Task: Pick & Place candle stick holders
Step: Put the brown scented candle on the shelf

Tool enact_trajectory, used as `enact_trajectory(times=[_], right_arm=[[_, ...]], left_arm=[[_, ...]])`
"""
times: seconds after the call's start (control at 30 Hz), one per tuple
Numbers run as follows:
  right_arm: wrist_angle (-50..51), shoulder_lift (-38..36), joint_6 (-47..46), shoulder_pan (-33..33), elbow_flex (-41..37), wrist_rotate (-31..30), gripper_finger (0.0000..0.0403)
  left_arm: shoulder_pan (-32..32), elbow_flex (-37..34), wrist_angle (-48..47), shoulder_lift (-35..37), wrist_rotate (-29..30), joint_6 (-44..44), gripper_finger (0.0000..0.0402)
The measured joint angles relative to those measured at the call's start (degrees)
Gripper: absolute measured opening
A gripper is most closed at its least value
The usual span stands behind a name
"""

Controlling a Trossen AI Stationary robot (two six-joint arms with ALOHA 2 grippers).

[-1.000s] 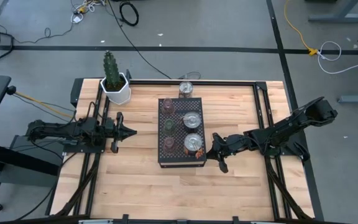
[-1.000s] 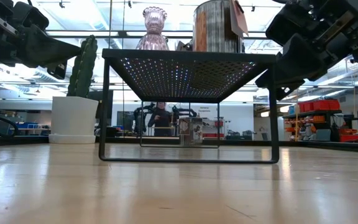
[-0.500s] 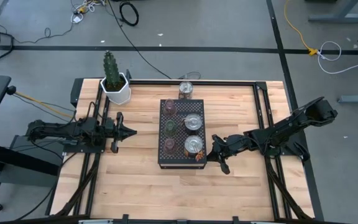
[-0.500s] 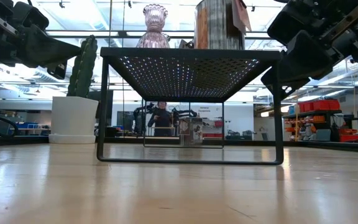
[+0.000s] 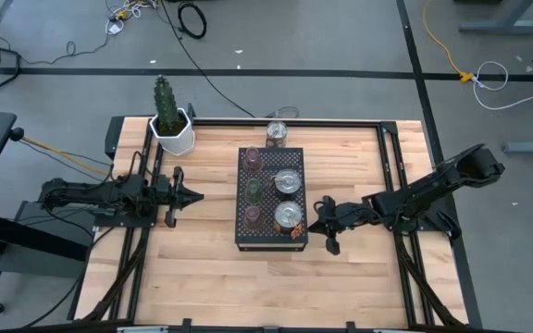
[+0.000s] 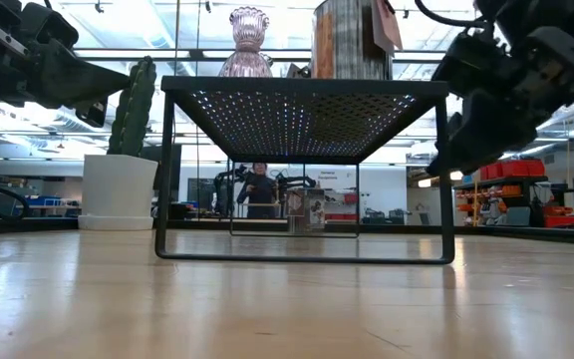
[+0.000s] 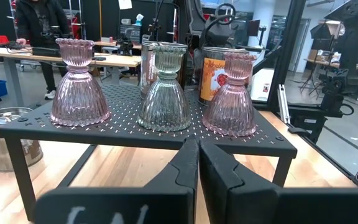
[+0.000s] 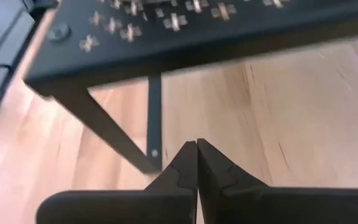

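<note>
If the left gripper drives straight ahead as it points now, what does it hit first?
Probably the near edge of the black perforated stand, below the green holder. The shut left gripper sits about level with it; depth is unclear.

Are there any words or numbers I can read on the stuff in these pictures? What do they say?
None can be read.
Orange label on the dark holder behind the glass ones: print too blurred to read.
Pale scrawl on the left gripper housing: not legible.
Tag on the silvery holder: shows no readable print.
Signs in the room beyond the table: too small to read.
</note>
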State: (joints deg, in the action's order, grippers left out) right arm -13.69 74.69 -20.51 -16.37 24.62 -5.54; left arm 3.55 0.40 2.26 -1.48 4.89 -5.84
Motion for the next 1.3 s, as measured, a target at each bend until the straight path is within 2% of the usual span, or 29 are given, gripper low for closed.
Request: enact_trajectory(times=[0.43,0.57,0.87,1.3], right_arm=[[15.07,-10.39,0.46,1.34,1.01,-3.03,0.0001],[20.76,-12.58,1.71,3.5,3.8,-3.06,0.0001],[32.7,-14.15,11.42,9.71,12.14,-3.06,0.0001],[41.93,-14.16,18.21,19.4,24.79,-3.06,0.0001]], left_arm=[[0.0,-0.02,0.0,0.0,-0.01,0.01,0.0018],[0.01,-0.01,0.0,0.0,-0.01,-0.01,0.0018],[0.0,0.0,0.0,0.0,-0.01,0.0,0.0018],[0.0,-0.01,-0.01,0.0,-0.01,0.01,0.0018]])
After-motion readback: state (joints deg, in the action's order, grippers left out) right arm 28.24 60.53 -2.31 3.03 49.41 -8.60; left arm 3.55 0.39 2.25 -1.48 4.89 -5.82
